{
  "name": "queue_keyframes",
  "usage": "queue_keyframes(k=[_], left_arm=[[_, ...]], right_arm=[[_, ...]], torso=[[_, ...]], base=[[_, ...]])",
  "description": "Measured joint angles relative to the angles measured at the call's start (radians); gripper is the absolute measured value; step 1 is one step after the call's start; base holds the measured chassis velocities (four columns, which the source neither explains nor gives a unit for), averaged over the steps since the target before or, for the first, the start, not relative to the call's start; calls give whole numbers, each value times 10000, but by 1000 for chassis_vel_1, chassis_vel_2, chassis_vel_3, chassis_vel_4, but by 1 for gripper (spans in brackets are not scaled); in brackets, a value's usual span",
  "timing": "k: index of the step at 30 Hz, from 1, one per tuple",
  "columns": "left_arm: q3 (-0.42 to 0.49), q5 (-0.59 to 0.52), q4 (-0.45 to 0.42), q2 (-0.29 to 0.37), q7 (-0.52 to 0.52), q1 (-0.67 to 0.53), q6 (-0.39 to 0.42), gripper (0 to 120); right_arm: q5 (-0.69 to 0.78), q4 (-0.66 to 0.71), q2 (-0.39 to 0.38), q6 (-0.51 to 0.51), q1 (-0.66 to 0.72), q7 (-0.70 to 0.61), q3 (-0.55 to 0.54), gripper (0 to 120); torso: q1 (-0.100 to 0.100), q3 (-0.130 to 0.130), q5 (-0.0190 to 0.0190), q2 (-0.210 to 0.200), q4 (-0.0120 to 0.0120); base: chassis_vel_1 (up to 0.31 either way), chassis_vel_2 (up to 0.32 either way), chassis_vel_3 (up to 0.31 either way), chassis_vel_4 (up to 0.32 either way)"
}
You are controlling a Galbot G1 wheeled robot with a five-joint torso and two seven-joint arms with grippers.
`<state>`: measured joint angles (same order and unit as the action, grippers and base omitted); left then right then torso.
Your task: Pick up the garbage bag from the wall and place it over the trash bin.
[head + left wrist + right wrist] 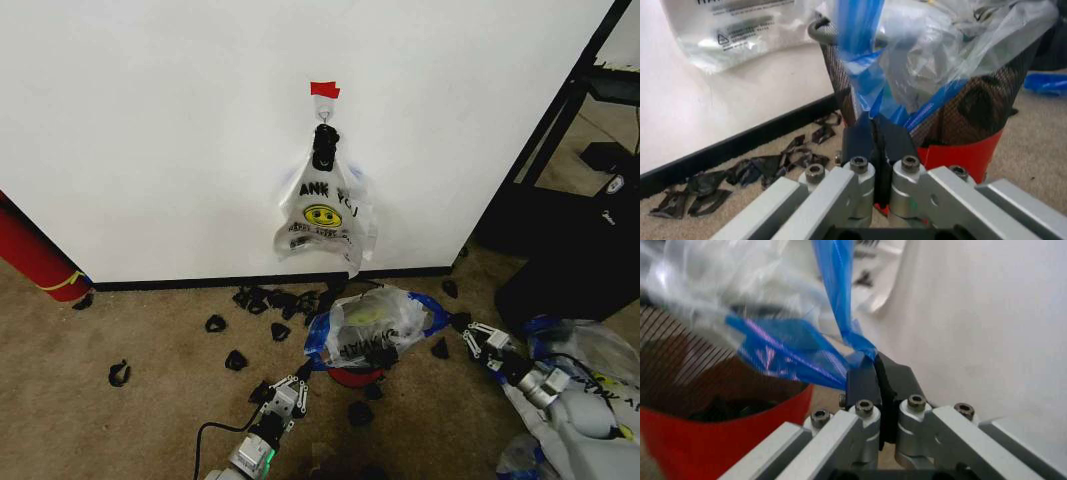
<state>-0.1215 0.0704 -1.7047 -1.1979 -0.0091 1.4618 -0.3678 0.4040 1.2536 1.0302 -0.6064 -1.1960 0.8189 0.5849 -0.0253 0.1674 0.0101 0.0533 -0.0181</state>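
Note:
The garbage bag (375, 325), translucent with black lettering and blue edges, is draped over the top of the trash bin (350, 377), a black mesh basket with a red base, standing on the carpet below the wall (150, 120). My left gripper (305, 372) is at the bin's left side, shut on the bag's blue edge (863, 85). My right gripper (467, 332) is at the bin's right side, shut on another blue edge (840, 315). The left wrist view shows the mesh (973, 110) under the plastic. In the right wrist view the red base (727, 440) is close by.
A bunch of printed bags (325, 215) hangs on the wall from a black clip under red tape (324, 90). Several black plastic scraps (260, 300) litter the carpet. A pile of bags (580, 360) lies right, a red cylinder (35, 255) left, black furniture (590, 200) far right.

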Motion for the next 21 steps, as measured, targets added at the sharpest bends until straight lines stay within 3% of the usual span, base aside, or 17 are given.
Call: queue_keyframes(k=[6, 16, 21], left_arm=[[25, -2, -15, 271, 130, -61, -49, 0], [113, 25, 388, 492, 221, -527, -16, 0], [176, 15, 440, 755, 308, -713, 64, 0]], right_arm=[[-730, -830, 203, 30, 454, 1460, 227, 0], [-1055, -1935, 355, -239, 1011, 817, 213, 0], [-482, -2046, 360, -276, 1066, 1088, 116, 0]], torso=[[0, 0, 0, 0, 0], [0, 0, -1, 0, 0], [0, 0, -1, 0, 0]], base=[[0, 0, 0, 0], [0, 0, 0, 0], [0, 0, 0, 0]])
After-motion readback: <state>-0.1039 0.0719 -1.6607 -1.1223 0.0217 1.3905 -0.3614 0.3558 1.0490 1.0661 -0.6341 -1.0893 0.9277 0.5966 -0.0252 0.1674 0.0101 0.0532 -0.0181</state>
